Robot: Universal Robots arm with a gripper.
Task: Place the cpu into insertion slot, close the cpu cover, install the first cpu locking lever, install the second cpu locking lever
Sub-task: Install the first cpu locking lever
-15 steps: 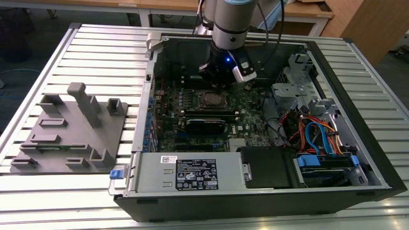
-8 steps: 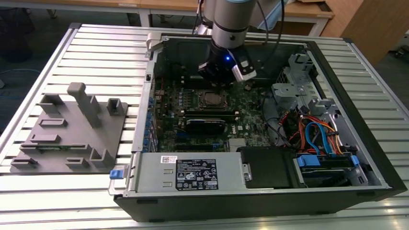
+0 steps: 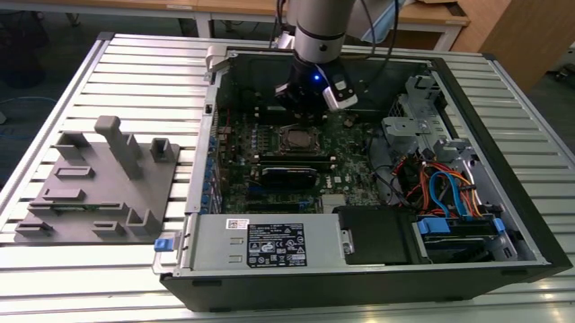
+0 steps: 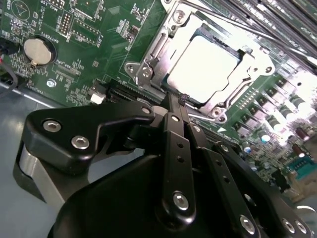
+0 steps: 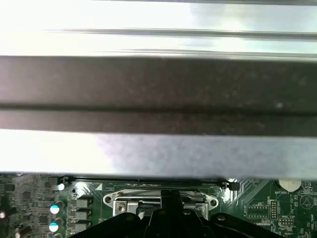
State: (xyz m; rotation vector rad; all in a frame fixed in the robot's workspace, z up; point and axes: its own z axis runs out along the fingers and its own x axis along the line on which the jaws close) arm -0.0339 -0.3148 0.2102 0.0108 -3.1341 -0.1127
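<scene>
Gripper low beside cover
Fingers pressed together, tips at the cover's near edge; chip lies straight beyond them, seated beneath it.

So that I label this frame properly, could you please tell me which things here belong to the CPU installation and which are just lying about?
Belong to the job: cpu, seated in the insertion slot; cpu cover, down around it; gripper, shut, at the socket's edge.
Just lying about: grey fixture tray; power supply; black card; coin battery; blue and orange cables.
</scene>
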